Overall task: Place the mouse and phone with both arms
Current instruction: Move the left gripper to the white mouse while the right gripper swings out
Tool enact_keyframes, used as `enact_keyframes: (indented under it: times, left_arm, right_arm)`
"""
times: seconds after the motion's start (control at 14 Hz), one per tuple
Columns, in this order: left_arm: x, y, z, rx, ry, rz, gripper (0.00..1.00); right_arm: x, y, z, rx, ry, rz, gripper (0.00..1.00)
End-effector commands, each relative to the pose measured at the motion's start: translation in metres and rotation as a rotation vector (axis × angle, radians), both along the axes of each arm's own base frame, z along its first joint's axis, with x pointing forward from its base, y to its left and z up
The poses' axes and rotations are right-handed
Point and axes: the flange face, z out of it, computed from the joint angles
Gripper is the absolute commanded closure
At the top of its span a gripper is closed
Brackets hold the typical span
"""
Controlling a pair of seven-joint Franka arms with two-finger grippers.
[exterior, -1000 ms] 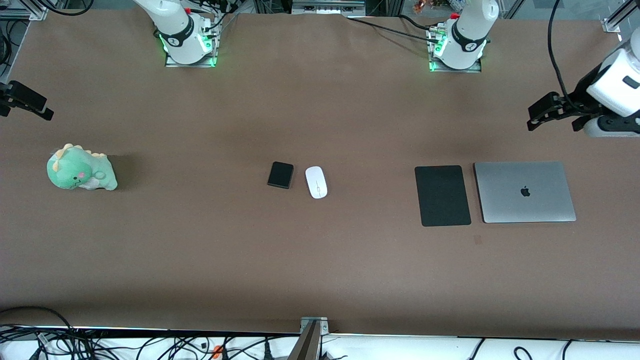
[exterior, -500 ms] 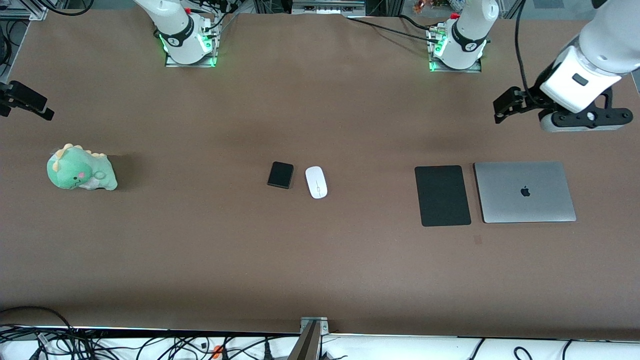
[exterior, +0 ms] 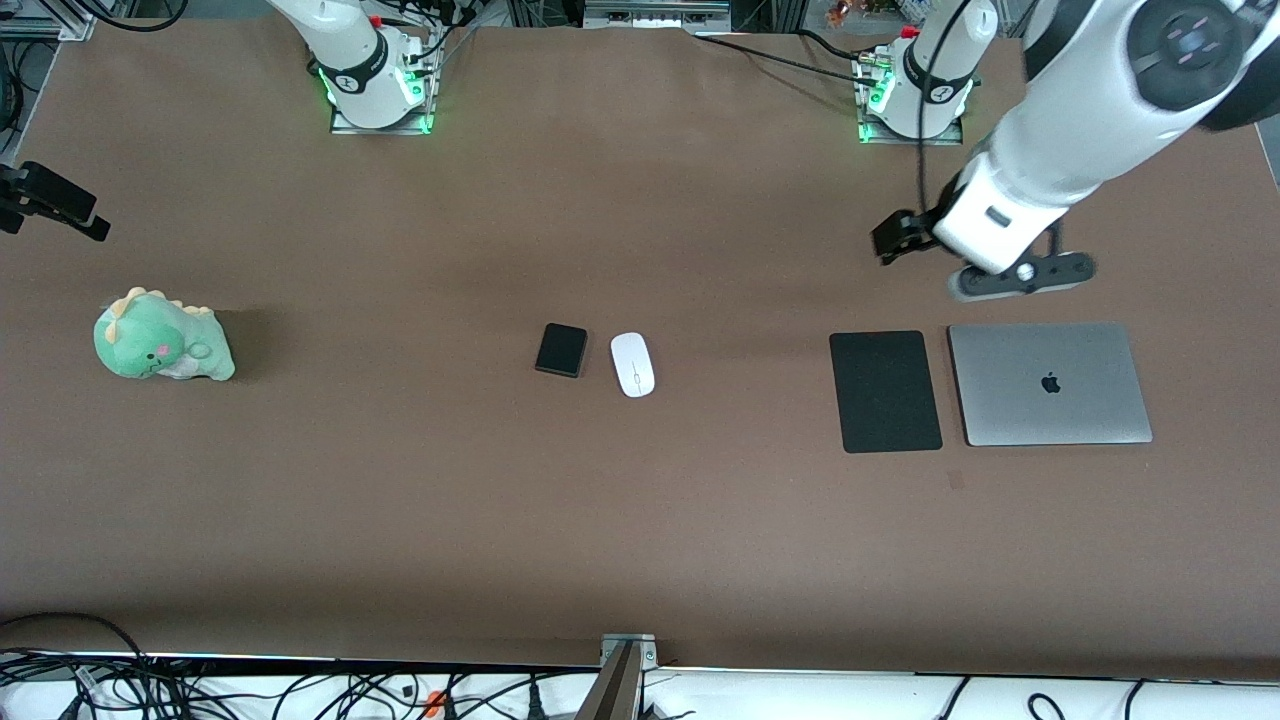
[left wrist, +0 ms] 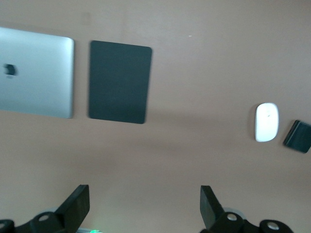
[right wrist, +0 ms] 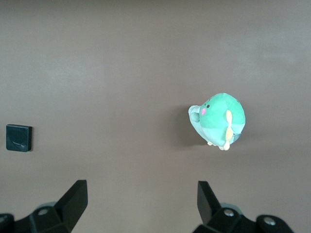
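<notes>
Front view: the mouse [exterior: 632, 364] and the phone [exterior: 561, 350] lay side by side at the middle of the table [exterior: 640, 540], the phone toward the right arm's end. The left gripper [exterior: 893, 238] hung over bare table near the mouse pad [exterior: 885, 391] and laptop [exterior: 1049, 383]. The right gripper [exterior: 55, 207] waited at the table's edge above the plush dinosaur [exterior: 160, 336].

Left wrist view: fingers [left wrist: 77, 206] spread wide, holding nothing.

Right wrist view: likewise spread and empty.

Risk: mouse and phone lie so close that both arms could collide reaching in. No containers in sight.
</notes>
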Motion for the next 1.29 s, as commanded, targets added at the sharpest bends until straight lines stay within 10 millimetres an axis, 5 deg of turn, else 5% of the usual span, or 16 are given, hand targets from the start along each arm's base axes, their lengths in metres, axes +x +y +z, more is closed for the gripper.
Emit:
enact_keyframes:
  times: [0.0, 0.43, 0.71, 0.86, 1.07, 1.21]
  left_arm:
    - [0.017, -0.039, -0.043, -0.072, 0.026, 0.044, 0.00]
    - [0.023, -0.164, -0.172, -0.162, -0.009, 0.143, 0.00]
    - [-0.008, -0.242, -0.262, -0.120, -0.082, 0.205, 0.00]
    - [-0.013, -0.276, -0.290, -0.094, -0.115, 0.202, 0.00]
    - [-0.023, -0.307, -0.327, -0.046, -0.141, 0.231, 0.00]
    - [-0.024, -0.307, -0.340, -0.039, -0.132, 0.227, 0.00]
  right_arm:
    - [-0.007, 0.001, 0.004, 0.021, 0.000, 0.006, 0.00]
    - [0.003, 0.027, -0.040, 0.028, 0.143, 0.035, 0.00]
    - [0.019, 0.071, -0.080, 0.010, 0.193, -0.045, 0.00]
    - [0.025, 0.089, -0.101, 0.003, 0.197, -0.062, 0.00]
    - [0.030, 0.109, -0.125, 0.030, 0.197, -0.087, 0.00]
    - [0.033, 0.117, -0.139, 0.029, 0.204, -0.114, 0.00]
